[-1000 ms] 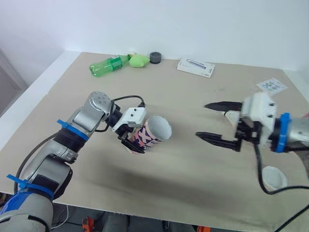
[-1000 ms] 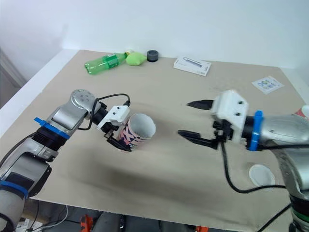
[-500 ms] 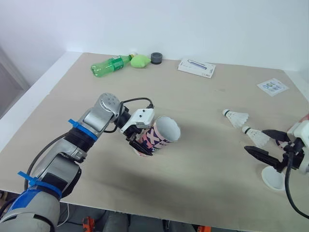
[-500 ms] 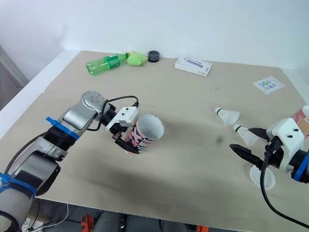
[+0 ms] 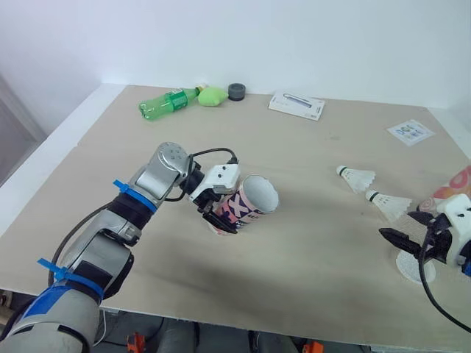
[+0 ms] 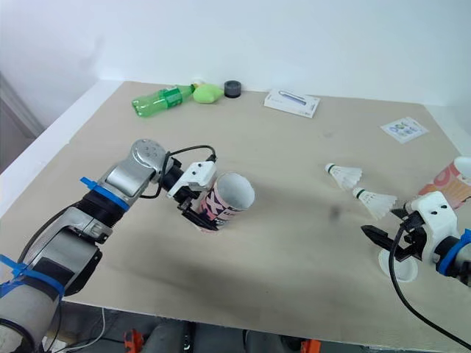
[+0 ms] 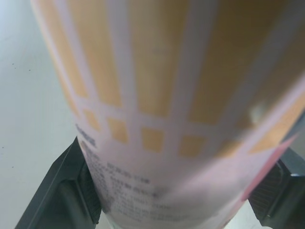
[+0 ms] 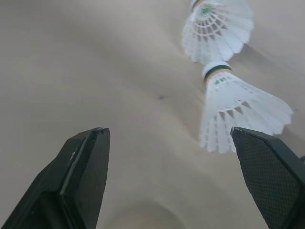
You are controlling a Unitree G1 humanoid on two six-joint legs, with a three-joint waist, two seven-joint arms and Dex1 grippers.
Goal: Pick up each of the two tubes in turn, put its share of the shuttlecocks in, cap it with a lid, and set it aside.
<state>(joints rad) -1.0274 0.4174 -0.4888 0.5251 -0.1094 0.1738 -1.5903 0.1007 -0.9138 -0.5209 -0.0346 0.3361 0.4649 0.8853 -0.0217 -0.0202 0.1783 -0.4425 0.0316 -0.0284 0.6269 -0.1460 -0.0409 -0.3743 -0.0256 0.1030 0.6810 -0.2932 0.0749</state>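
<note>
clamping left claw (image 5: pixel 219 216) holds the tube (image 5: pixel 250 206); right claw (image 5: pixel 395 223) gapes empty near 2 shuttlecocks (image 5: pixel 358 177) and a lid (image 5: pixel 412 267).

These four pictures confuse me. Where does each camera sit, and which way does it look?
Left and right eye views: on the head, looking forward and down over the table; both arms show, left claw shut on the tube, right claw open by the near shuttlecock.
Left wrist view: on that wrist, looking along its two fingers at the tube between them.
Right wrist view: on that wrist, looking along its fingers at the near shuttlecock and the far shuttlecock.
Shared: eye and right wrist views both show the shuttlecocks.
</note>
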